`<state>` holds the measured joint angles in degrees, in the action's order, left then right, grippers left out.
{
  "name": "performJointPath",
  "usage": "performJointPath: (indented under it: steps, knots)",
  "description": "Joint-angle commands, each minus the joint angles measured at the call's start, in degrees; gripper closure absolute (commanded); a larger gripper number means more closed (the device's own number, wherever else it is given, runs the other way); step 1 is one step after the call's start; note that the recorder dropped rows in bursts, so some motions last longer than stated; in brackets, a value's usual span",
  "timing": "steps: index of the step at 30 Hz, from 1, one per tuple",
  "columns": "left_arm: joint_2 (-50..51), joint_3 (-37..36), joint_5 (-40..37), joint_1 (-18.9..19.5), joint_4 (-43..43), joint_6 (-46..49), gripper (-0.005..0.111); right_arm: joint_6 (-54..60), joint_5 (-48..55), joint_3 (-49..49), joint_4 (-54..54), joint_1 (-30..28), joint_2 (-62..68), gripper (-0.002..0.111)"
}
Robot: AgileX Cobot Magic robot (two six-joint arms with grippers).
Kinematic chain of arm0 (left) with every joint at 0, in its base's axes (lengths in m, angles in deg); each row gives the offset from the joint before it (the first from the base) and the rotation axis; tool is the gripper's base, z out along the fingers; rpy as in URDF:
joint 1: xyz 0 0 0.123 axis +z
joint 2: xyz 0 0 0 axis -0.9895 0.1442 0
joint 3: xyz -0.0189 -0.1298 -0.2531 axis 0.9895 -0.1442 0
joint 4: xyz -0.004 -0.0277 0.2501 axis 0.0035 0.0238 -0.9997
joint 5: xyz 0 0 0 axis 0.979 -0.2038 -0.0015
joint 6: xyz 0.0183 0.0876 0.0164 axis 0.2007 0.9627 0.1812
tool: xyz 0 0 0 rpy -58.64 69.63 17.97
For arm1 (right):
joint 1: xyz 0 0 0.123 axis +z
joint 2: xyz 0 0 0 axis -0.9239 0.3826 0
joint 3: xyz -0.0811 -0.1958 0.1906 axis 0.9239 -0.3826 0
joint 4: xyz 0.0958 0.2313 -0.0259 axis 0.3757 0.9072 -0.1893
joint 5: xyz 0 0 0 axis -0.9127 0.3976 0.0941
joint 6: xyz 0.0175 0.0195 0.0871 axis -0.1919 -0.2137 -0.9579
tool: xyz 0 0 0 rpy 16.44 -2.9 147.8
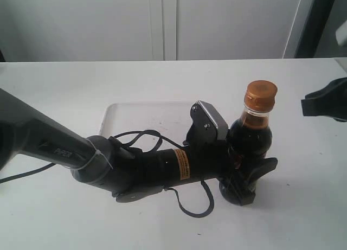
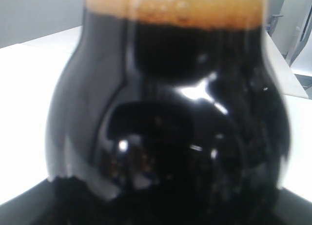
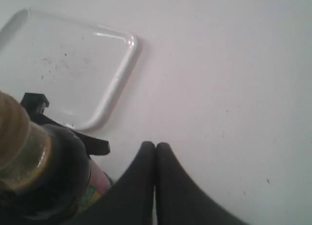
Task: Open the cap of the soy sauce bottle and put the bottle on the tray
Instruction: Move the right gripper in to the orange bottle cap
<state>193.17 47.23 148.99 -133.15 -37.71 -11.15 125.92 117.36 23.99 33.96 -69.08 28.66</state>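
Observation:
The soy sauce bottle (image 1: 250, 132) stands upright on the table, right of the tray (image 1: 138, 119), with its golden-brown cap (image 1: 260, 95) closed. My left gripper (image 1: 246, 179) is shut on the bottle's lower body, one finger in front and one behind. The left wrist view is filled by the dark bottle (image 2: 170, 112). My right gripper (image 3: 156, 146) is shut and empty; it hovers to the right of the bottle (image 3: 44, 181), and only its dark tip (image 1: 324, 101) shows at the exterior view's right edge. The white tray (image 3: 117, 78) lies flat beyond.
The left arm (image 1: 108, 163) with its cable stretches across the table's front left, over the tray's near edge. Around everything lies a white table (image 1: 303, 206) with a white wall behind.

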Motion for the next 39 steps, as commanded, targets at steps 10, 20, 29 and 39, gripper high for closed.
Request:
performJointPath:
  steps: [10, 20, 29, 39]
  knots:
    - [-0.1, 0.2, -0.5, -0.3, -1.0, -1.2, 0.107, 28.6, -9.7, -4.5, 31.7, -0.2, 0.0, 0.108]
    - [-0.1, 0.2, -0.4, -0.3, -1.0, -1.2, 0.107, 54.2, -1.5, -9.6, 58.2, -0.2, 0.0, 0.108]
    - [-0.1, 0.2, -0.4, -0.3, -1.0, -1.2, 0.107, 52.3, 2.6, -9.7, 58.2, 0.1, 1.1, 0.108]
    - [-0.1, 0.2, -0.4, -0.3, -1.0, -0.9, 0.107, 52.9, -0.7, -9.7, 60.1, 3.9, 3.7, 0.108]
